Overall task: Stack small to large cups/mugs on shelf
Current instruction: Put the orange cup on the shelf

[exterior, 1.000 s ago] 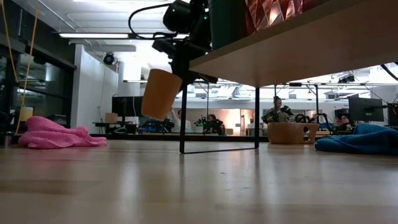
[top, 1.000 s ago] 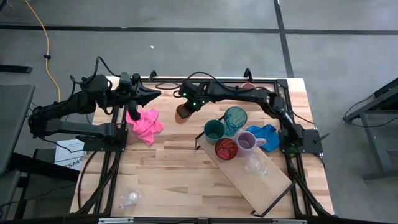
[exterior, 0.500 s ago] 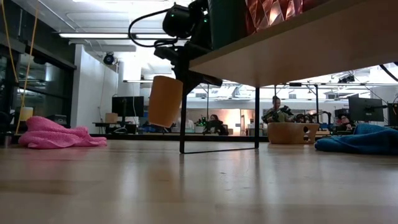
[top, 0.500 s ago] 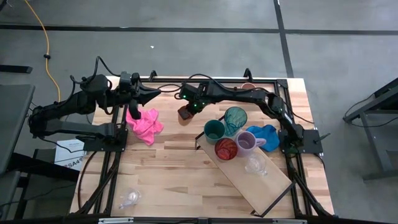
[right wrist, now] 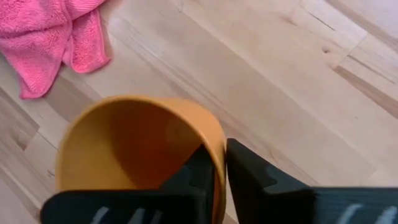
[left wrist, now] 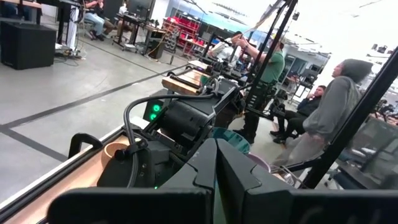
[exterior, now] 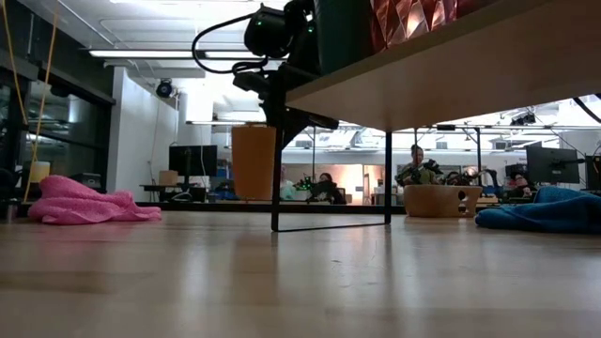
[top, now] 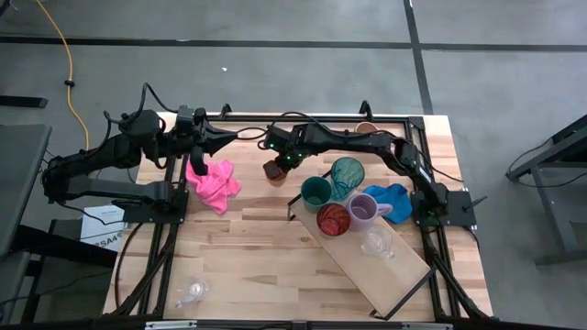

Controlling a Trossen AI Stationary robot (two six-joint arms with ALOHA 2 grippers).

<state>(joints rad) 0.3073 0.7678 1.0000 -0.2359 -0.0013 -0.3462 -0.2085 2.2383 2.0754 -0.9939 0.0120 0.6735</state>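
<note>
- Nearest the low camera, the shelf [top: 367, 252] lies slanted across the surface [top: 248, 257]. Its pale board passes overhead in the low view on thin black legs.
- On the shelf's far end stand a red-orange cup [top: 333, 219], a purple mug [top: 364, 209] and a clear glass [top: 377, 243].
- A green cup [top: 315, 192] and a teal tumbler [top: 347, 174] sit at that end's edge, with a blue cloth [top: 389, 199] beside them.
- Farther back, the right claw [top: 278, 164] pinches the rim of an orange mug [right wrist: 140, 155], one finger inside the wall and one outside. The mug stands upright, low over the surface or resting on it.
- The pink cloth [top: 212, 181] lies left of the mug.
- The left claw [top: 229, 137] hangs above the back edge, fingers together and empty.
</note>
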